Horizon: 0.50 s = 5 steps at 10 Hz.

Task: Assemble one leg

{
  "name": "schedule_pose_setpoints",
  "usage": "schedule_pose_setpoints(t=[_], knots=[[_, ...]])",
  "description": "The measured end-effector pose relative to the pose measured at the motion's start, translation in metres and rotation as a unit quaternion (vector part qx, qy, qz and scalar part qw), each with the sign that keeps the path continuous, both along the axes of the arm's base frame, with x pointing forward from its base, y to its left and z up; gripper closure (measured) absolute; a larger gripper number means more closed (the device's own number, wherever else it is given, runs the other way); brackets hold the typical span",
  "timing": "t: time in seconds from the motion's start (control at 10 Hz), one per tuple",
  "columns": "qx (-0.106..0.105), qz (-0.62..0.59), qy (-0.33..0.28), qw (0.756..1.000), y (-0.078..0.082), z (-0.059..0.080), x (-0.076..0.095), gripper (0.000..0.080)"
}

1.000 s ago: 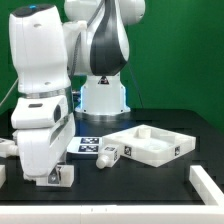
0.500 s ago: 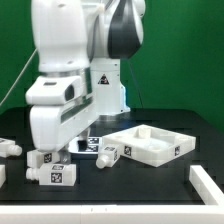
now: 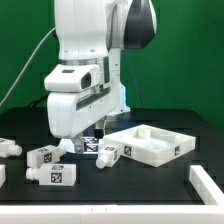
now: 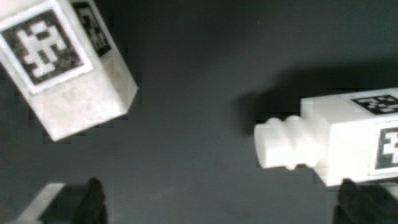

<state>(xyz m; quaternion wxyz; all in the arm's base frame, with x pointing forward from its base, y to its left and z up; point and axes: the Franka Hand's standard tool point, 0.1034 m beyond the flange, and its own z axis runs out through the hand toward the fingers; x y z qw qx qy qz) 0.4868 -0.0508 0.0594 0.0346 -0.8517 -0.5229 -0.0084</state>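
The gripper (image 3: 70, 142) hangs low over the black table (image 3: 130, 188). Only the tips of its dark fingers (image 4: 68, 203) show at the wrist view's edge, spread wide apart; nothing seems pinched. The leg (image 3: 43, 156) lies free on the table, near it toward the exterior view's left. A second leg (image 3: 56, 174) lies just in front of that one. A third leg (image 3: 108, 153) rests beside the tray-shaped part (image 3: 176, 148).
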Motion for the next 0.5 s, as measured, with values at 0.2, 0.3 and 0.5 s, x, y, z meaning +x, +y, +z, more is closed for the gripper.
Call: schedule_pose_setpoints(t=[0.2,0.3,0.5], knots=[[0.0,-0.015,0.0,1.0,0.003,0.0,-0.001,0.015],[-0.001,-0.074,0.002,0.997,0.025,0.0,-0.016,0.015],[0.0,-0.118,0.002,0.993,0.067,0.0,-0.033,0.015]])
